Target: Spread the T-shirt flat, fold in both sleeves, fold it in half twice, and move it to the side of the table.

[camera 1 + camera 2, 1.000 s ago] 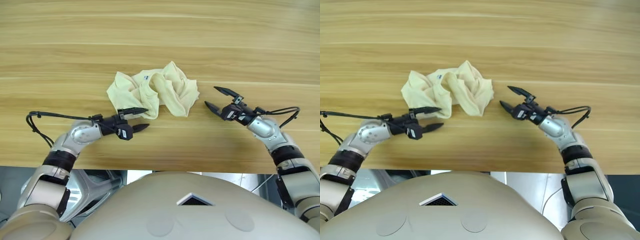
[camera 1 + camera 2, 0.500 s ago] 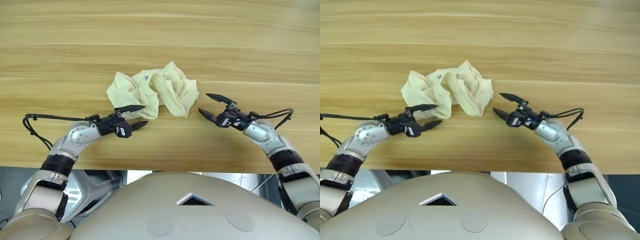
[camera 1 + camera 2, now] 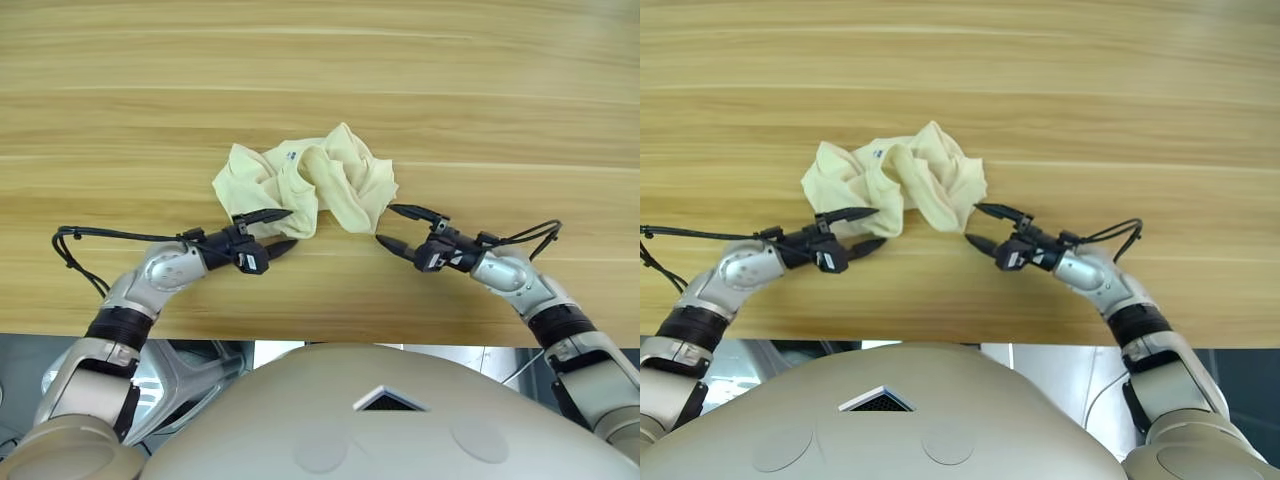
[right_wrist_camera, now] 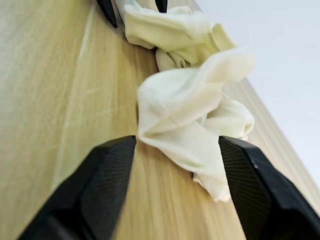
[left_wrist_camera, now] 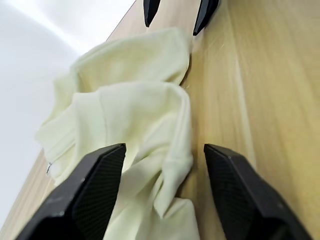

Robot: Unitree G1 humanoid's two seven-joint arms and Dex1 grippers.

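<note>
Where the head cameras look down over both arms, the T-shirt (image 3: 305,190) lies crumpled in a pale yellow heap on the wooden table (image 3: 320,60), about midway across and nearer the robot's edge than the far one. The left gripper (image 3: 290,227) sits low at the heap's near left corner with its jaws parted. Its upper tip lies over the cloth's hem and its lower tip is on bare wood just beside it. The right gripper (image 3: 384,223) is at the heap's near right corner, also spread apart and grasping nothing, with its tips just short of the fabric.

In the left wrist view, that arm's two black fingers (image 5: 95,192) stand wide apart with a rolled fold of the shirt running between them. The cloth is not pinched. One finger lies alongside the fabric and the other is over bare wood. Beyond the heap, the other arm's two dark tips point in from the far side.

In the right wrist view, the two fingers (image 4: 100,195) of that arm are likewise released, and a bunched lobe of the shirt sits just ahead in the gap between them. Whether either finger touches the cloth cannot be told. The left arm's tips show past the heap
</note>
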